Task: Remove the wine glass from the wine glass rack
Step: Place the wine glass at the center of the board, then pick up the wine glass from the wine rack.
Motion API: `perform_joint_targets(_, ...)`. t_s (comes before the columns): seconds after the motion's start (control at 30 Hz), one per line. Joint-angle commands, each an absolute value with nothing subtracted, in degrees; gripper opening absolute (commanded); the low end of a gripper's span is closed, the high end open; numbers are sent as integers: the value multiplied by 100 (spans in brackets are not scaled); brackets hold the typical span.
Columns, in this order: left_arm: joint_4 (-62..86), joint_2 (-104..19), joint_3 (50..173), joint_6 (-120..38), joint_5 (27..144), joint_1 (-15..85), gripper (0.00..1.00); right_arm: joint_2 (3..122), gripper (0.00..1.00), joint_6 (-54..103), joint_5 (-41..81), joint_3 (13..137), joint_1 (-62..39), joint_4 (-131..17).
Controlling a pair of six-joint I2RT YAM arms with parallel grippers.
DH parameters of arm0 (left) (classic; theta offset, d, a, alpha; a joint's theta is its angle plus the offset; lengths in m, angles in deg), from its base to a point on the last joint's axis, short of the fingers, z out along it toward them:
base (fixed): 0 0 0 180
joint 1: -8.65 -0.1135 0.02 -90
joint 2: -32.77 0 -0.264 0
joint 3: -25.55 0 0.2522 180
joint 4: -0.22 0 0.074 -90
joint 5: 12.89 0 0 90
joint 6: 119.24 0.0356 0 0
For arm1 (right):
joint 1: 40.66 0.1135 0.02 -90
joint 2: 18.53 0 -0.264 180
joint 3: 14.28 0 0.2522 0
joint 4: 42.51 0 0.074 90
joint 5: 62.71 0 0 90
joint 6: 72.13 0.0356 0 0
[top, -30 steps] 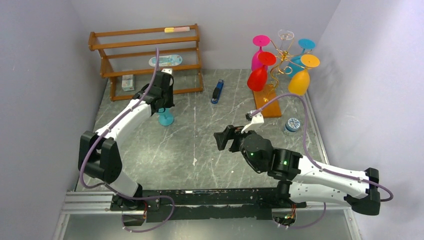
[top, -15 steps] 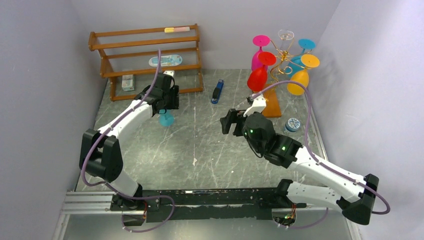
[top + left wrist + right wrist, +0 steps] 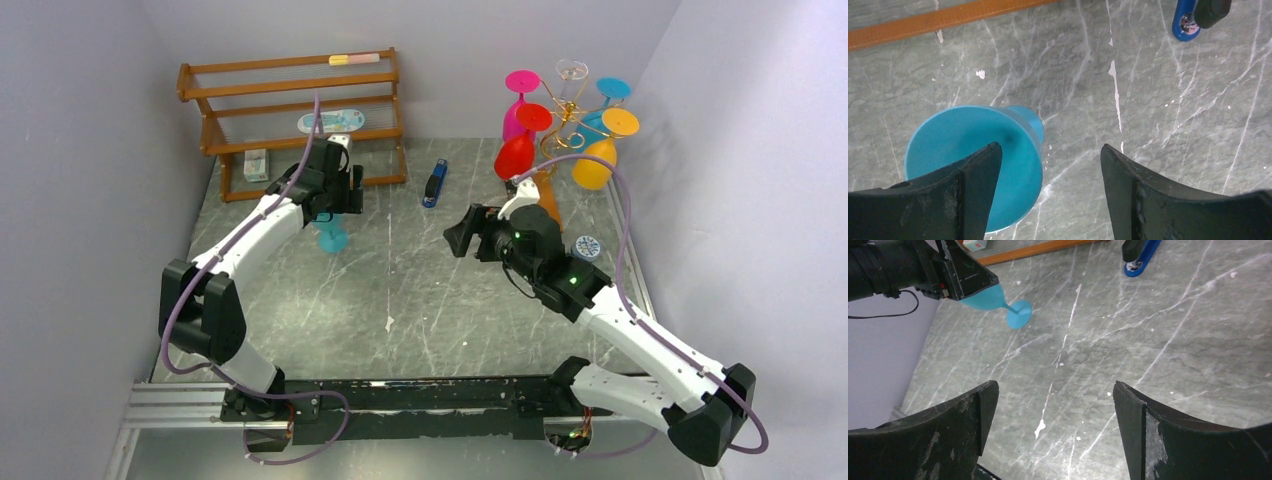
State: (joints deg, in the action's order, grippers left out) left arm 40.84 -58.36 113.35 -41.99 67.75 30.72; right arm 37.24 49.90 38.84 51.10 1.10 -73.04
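That teal wine glass (image 3: 973, 165) stands on its own foot on the desk (image 3: 420, 290), so left hand (image 3: 1050, 150) gapes loose; right hand (image 3: 1055, 385) too.

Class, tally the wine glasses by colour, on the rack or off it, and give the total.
pink glass: 1
red glass: 1
clear glass: 1
orange glass: 1
hanging blue glass, standing blue glass: 2
Total: 6

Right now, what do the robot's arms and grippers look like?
The left arm and right arm are white shells with black joints, each trailing a purple cable. Green lights glow on the right one. The left gripper and right gripper have black, scuffed, wedge-shaped fingers.
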Motion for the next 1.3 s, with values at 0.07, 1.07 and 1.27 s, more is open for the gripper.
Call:
perform_joint_targets(0.07, 4378, -5568, 11731, -4067, 6865, 3080, 79, 3882, 89, 5231, 2582, 5083, -374, -7088)
perform_joint_targets(1.07, 4591, -3324, 11058, -4216, 7720, 3080, 85, 4703, 86, 4521, 1326, 8568, -2780, -8738)
perform_joint_targets(1.27, 4431, -3140, 10863, -4305, 7850, 3080, 86, 5199, 84, 4410, 1983, 9384, -3331, -8852)
